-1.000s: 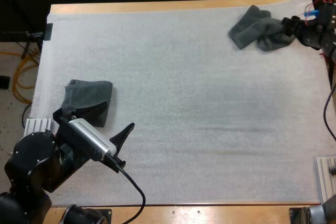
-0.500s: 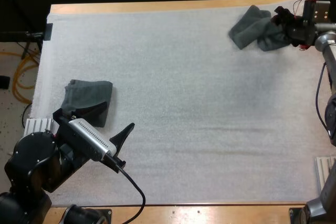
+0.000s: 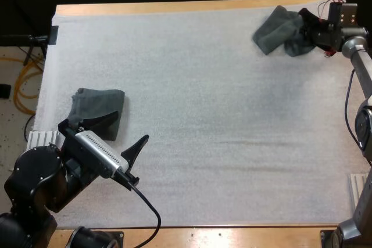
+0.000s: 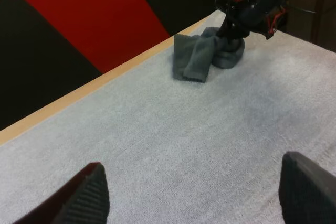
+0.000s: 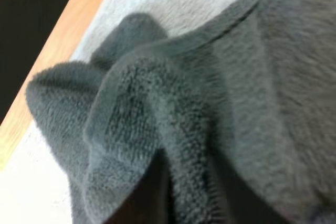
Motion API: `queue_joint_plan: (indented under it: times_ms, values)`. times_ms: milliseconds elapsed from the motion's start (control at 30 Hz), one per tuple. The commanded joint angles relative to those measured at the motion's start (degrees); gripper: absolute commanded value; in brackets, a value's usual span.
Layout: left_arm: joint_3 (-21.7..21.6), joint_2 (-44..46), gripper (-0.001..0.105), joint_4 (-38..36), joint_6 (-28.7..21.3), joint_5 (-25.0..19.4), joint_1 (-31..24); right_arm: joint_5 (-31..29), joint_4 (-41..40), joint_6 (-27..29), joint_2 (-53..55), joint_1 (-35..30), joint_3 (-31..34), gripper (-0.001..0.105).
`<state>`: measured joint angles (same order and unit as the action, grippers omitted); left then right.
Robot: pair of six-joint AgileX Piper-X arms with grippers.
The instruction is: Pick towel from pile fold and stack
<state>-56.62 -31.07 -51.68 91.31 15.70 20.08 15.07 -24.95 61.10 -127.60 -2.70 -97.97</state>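
Over at the far right corner of the mat (image 3: 203, 114), the crumpled towel (image 3: 273, 34) sits in a heap just inside the tabletop (image 3: 174, 7) edge, and the right jaws are right in it, buried in the heap's right side. Up close from the right wrist, the crumpled towel (image 5: 236, 77) bunches into a thick ridge of pile, and that ridge runs down between two dark fingers (image 5: 152, 198), pinched from both sides: the right jaws are narrow and gripping a fold of it, with a strip of wood and mat showing beyond the heap. Across the mat from the left wrist, the crumpled towel (image 4: 194, 59) lies near the wooden edge (image 4: 79, 95), one flap hanging flat toward the middle of the mat, the lump behind it under the right arm's black head, which is planted on top. Now the middle of the left side: the folded towel (image 3: 96, 108) rests flat by the mat's left edge, a neat dark rectangle, well apart from the heap. The left jaws hover high above it and stand wide, one finger (image 3: 104, 125) over the folded towel's near edge, the other (image 3: 139, 143) out over bare mat. From the left wrist, both of those fingers (image 4: 84, 192) sit far apart with plain mat between them, gripping nothing. So that is one towel folded at the left, one crumpled towel in the right jaws at the far right.
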Motion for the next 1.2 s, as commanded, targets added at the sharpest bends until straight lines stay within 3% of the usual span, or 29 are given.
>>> queue_joint_plan:
  times_ms: [0, 167, 333, 567, 733, 933, 1167]
  values:
    - [-0.4, -0.1, 0.065, 1.0, 0.1, 0.1, 0.2, 0.7, 0.0, 1.1, 1.3, 0.2, -0.5, 0.000]
    - [-0.4, -0.1, 0.065, 1.0, 0.1, 0.1, 0.2, -1.5, -1.8, 8.3, 4.6, 0.2, -0.5, 0.000]
    - [-0.4, -0.1, 0.065, 1.0, 0.1, 0.1, 0.2, -8.9, -4.9, 16.2, 9.5, 0.2, -0.5, 0.000]
    - [-0.4, -0.1, 0.065, 1.0, 0.1, 0.1, 0.2, -8.8, -9.7, 26.5, 17.1, 1.1, -0.5, 0.000]
    - [-0.4, -0.1, 0.065, 1.0, 0.1, 0.1, 0.2, -8.8, -17.8, 36.4, 25.8, 4.3, -0.5, 0.000]
    - [-0.4, -0.1, 0.065, 2.4, 0.1, 0.1, 0.2, -8.8, -26.9, 40.4, 35.7, 9.0, -0.5, 0.000]
    - [-0.4, -0.1, 0.065, 8.6, 0.1, 0.1, 0.2, -8.7, -38.7, 40.8, 44.3, 15.2, -0.5, 0.000]
